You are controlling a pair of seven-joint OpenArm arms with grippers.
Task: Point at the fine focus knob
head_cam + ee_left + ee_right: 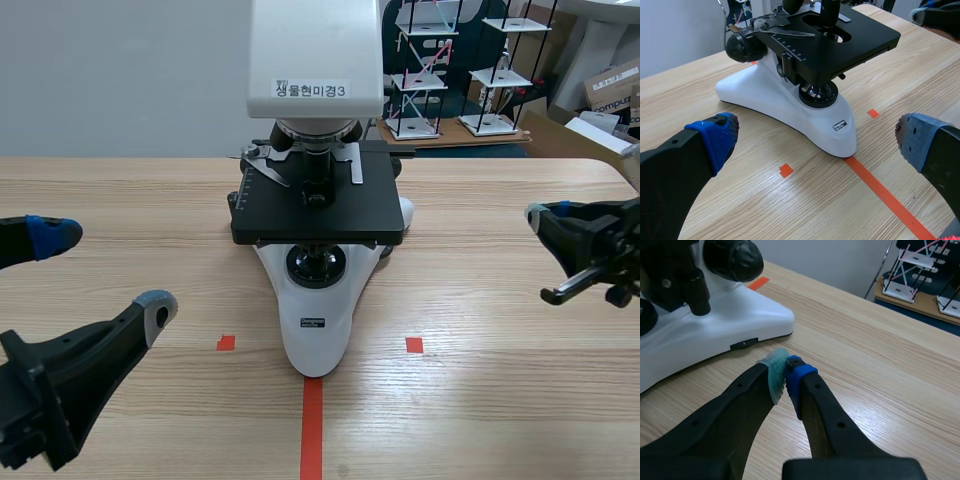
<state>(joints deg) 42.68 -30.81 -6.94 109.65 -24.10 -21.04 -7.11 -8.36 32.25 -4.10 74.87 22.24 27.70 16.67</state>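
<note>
Near the table's (480,400) left corner the left gripper (105,272) hangs spread, empty. By the right edge the right gripper (785,372) is pinched on nothing — the fine focus knob (732,259), on the microscope's (316,300) flank, lies ahead-left, likely nearer it.

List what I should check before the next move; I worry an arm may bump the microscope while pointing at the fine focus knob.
1. The right pincer is shut for pointing: ok.
2. The right pincer is apart from the microscope: ok.
3. The focus knob is in sight ahead of the right pincer: ok.
4. Fine part of that knob told from the coarse part: cannot tell.
5. The left pincer is open and apart from the microscope: ok.
</note>
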